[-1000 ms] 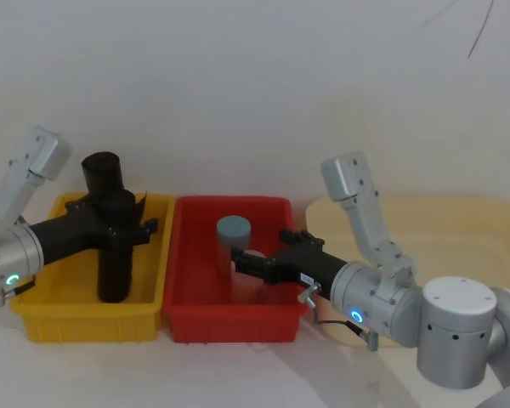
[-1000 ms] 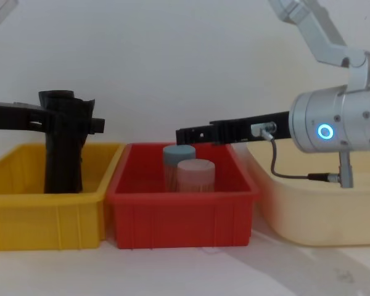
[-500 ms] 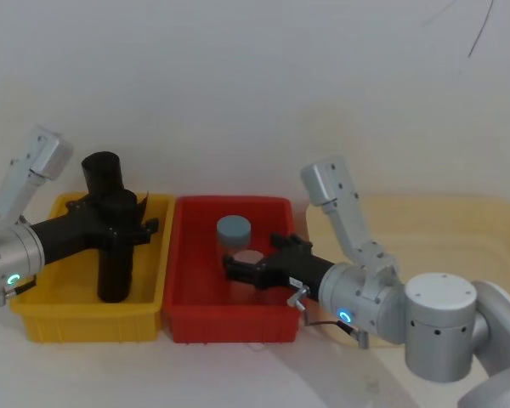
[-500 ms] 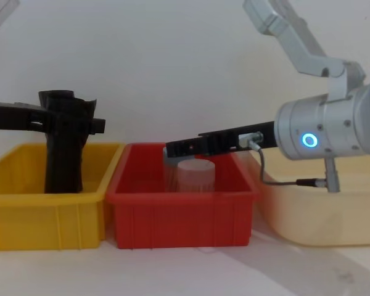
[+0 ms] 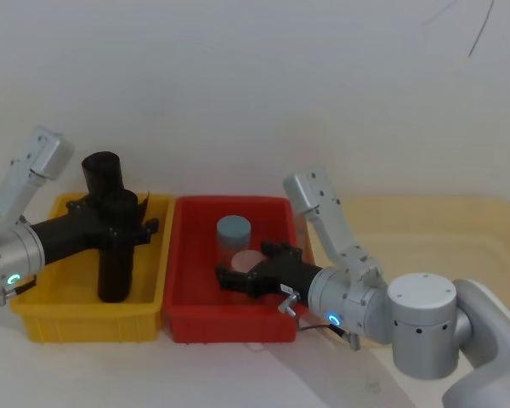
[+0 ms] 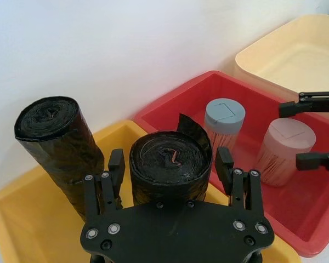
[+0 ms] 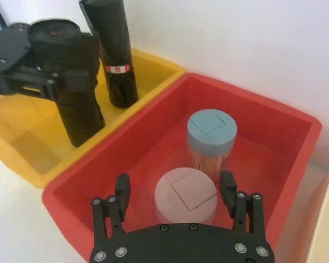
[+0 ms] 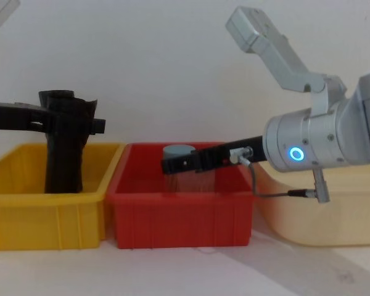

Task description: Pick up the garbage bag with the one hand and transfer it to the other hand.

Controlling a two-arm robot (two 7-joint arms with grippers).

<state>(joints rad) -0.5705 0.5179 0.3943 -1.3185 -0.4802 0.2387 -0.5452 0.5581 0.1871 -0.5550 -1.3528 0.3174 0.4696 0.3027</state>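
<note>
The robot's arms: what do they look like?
Silver-grey rounded tubes. The left arm bears a green glowing ring, the right arm a blue one and a thin black cable. The left gripper and right gripper are black with slim fingers.

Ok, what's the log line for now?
left gripper: open, around plain black plastic roll, yellow bin | right gripper: open, straddling pink-lidded jar
</note>
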